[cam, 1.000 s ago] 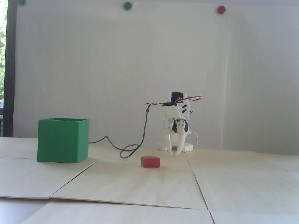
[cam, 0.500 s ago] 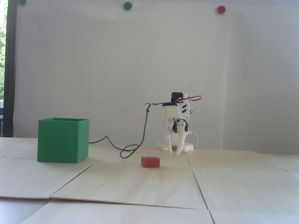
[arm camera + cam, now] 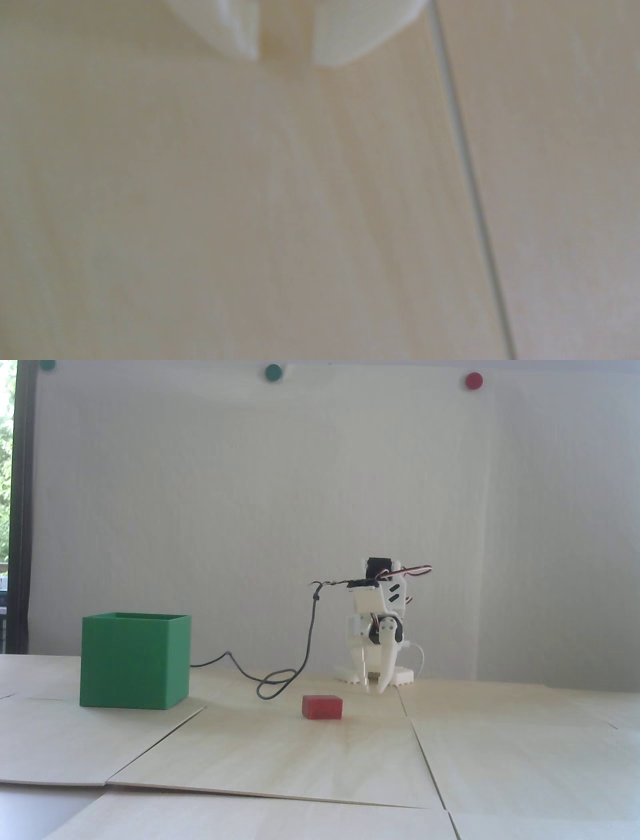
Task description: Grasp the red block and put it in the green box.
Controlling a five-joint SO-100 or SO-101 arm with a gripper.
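In the fixed view the red block (image 3: 322, 707) lies flat on the pale wooden table, near the middle. The green box (image 3: 134, 665) stands upright to its left, top open. My gripper (image 3: 374, 690) hangs folded at the white arm's base, behind and to the right of the block, with its fingertips pointing down just above the table. A narrow gap separates the two fingers and nothing is between them. The wrist view shows only the two white fingertips (image 3: 285, 61) at the top edge over bare wood. Block and box are out of that view.
A dark cable (image 3: 280, 680) loops on the table between the box and the arm's base. Seams between the table's boards (image 3: 464, 155) run past the gripper. Green and red dots (image 3: 473, 380) sit high on the white wall.
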